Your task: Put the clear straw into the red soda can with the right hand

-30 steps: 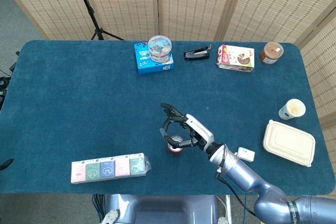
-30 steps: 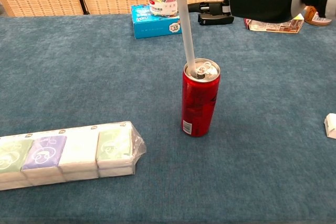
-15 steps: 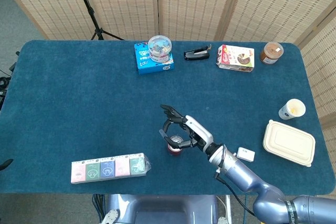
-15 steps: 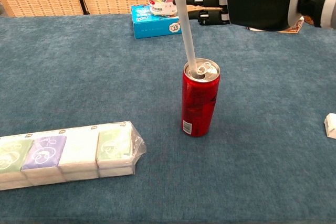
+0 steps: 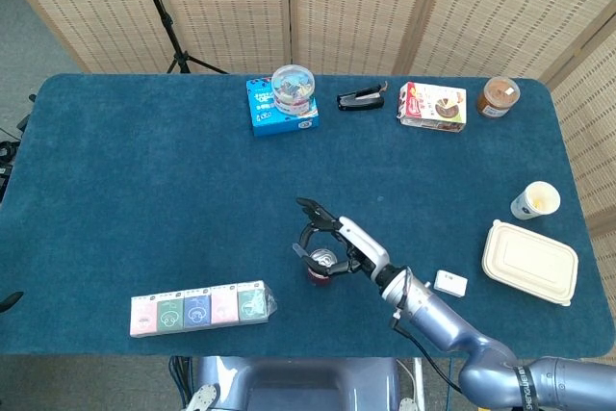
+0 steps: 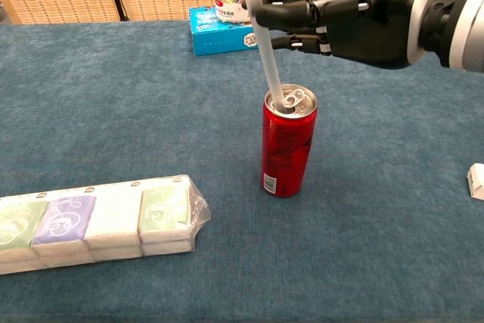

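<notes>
The red soda can (image 6: 288,145) stands upright on the blue table, also seen near the front middle in the head view (image 5: 320,269). The clear straw (image 6: 262,35) leans slightly left, its lower end inside the can's opening. My right hand (image 6: 355,13) hovers just above and to the right of the can and pinches the straw between its fingertips (image 6: 266,14), well above the can's top. In the head view the right hand (image 5: 339,243) covers part of the can. A fingertip of my left hand shows at the left edge of the head view.
A row of wrapped tissue packs (image 6: 98,221) lies left of the can. At the back are a blue box with a clear jar (image 5: 284,103), a black stapler (image 5: 361,98) and a snack box (image 5: 433,106). At the right sit a paper cup (image 5: 535,200) and a takeaway box (image 5: 530,262).
My right hand has come down towards the can, its whole palm now showing in the chest view. The straw's lower end stays in the can's opening.
</notes>
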